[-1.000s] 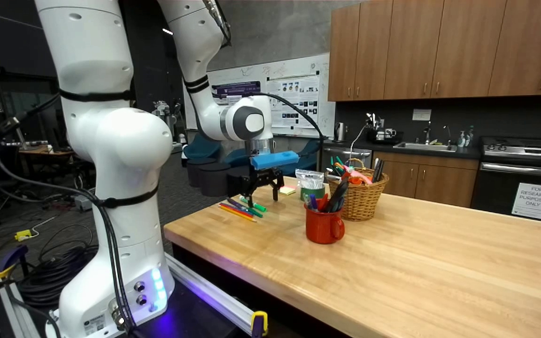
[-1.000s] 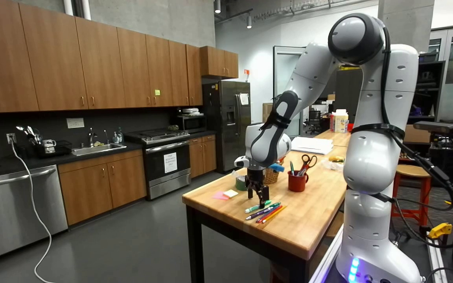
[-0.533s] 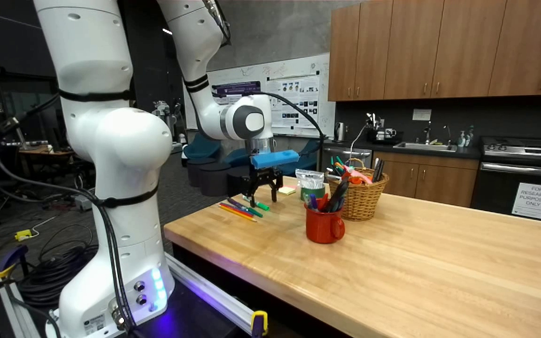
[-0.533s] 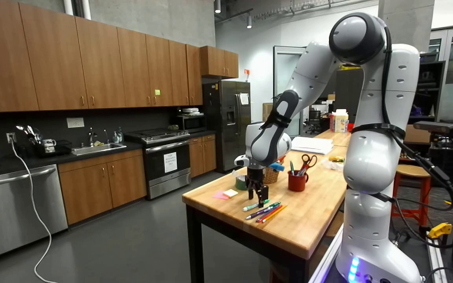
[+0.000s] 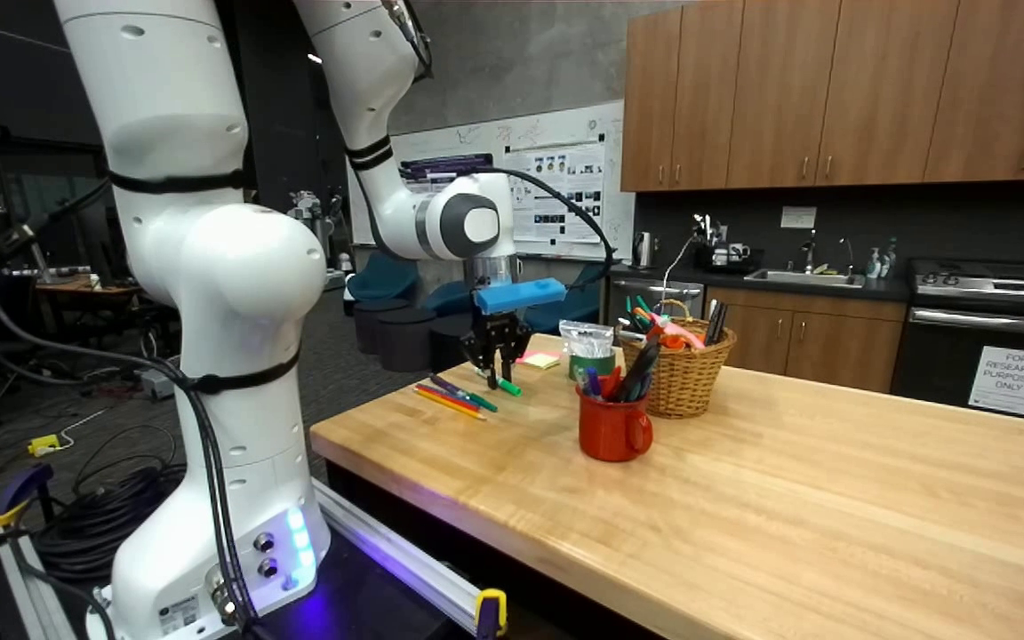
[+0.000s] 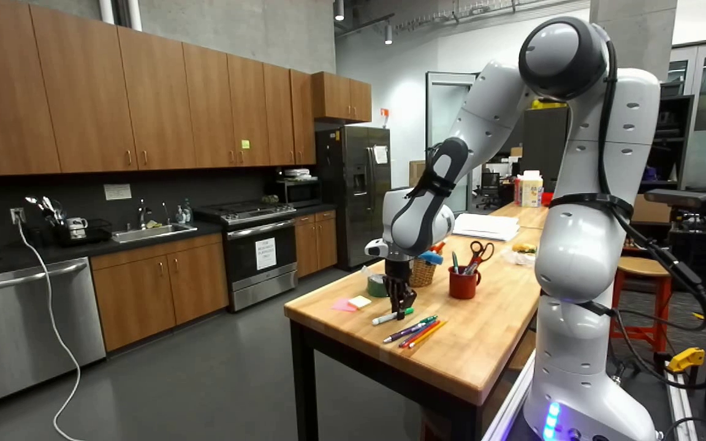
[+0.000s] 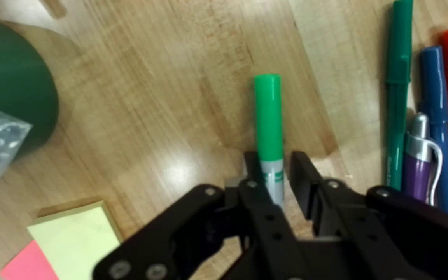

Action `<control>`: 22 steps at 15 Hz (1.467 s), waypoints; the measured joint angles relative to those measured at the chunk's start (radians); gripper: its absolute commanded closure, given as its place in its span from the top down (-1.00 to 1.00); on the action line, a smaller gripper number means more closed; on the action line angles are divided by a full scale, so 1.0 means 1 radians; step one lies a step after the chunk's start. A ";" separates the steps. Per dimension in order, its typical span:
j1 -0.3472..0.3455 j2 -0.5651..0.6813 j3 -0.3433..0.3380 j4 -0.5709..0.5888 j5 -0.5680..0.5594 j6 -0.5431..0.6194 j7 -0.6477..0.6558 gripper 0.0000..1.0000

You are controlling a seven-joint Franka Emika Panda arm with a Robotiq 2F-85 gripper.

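1. Since the earlier frame: marker (image 6: 384, 319) slid leftward in an exterior view; gripper (image 7: 275, 157) narrowed around it.
2. Fingers (image 7: 305, 177) straddle marker, wrist-view centre; gap at its right, unpinched.
3. Table (image 7: 193, 77) runs from green cap (image 7: 268, 116) to frame top; gripper fingers (image 6: 383, 357) lower centre.
4. Count: four pens (image 7: 438, 97) right, two colours of sticky notes lower left.

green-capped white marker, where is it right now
In the wrist view, the green-capped white marker is just right of centre, between the jaws, with sticky notes to its lower left and a dark green pen to its right.
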 measured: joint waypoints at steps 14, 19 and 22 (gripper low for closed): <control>-0.038 -0.102 0.004 0.004 -0.134 0.043 0.284 -0.92; -0.079 -0.178 0.005 0.004 -0.139 0.043 0.453 -0.92; -0.101 -0.224 0.009 0.003 -0.162 0.043 0.573 -0.92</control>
